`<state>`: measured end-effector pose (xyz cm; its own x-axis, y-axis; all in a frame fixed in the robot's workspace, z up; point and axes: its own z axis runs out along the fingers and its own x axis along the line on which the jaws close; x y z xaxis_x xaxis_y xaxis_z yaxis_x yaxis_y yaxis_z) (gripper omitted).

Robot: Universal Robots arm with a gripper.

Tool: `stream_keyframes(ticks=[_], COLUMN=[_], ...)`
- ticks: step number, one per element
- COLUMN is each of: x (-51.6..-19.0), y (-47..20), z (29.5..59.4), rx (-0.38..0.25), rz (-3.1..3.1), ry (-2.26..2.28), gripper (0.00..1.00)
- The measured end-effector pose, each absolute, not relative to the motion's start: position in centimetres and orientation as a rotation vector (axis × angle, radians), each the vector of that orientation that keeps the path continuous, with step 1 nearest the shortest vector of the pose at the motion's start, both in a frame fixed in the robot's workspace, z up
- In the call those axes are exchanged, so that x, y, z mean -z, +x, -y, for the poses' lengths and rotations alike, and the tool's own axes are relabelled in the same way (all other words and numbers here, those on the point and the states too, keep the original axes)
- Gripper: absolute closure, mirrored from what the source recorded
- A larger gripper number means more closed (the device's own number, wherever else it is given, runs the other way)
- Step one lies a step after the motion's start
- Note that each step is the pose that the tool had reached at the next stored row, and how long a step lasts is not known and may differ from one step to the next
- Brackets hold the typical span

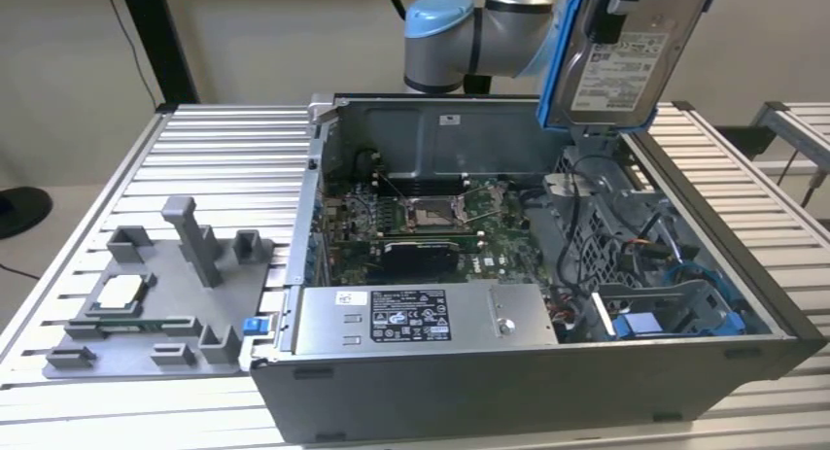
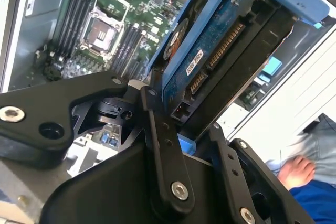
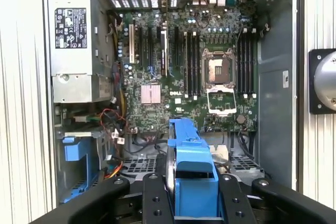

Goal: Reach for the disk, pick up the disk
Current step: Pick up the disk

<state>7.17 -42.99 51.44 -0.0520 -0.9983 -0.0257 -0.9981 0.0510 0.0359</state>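
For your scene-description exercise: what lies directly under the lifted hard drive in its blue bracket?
The silver-grey metal hard drive in its blue plastic bracket hangs in the end effector above the open grey computer case. Below sit the green motherboard and cables; the drive covers part of the bay beneath.

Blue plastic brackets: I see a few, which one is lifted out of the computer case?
The blue plastic bracket framing the silver-grey metal hard drive, held in the end effector above the open case. The other blue bracket sits down inside the case's corner bay.

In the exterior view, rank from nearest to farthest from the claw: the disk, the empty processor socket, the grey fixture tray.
1. Silver-grey disk in blue bracket: held in the claw, above the case.
2. Square processor socket: mid-motherboard below.
3. Grey plastic fixture tray: outside the case, exterior view's left.
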Motion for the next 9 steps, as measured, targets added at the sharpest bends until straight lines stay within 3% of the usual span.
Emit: stream_keyframes(ticks=[9], x=[-51.4], y=[7.2], z=[44.2], rx=[0.069], rz=[2.273], ry=[2.159], gripper=[1.00])
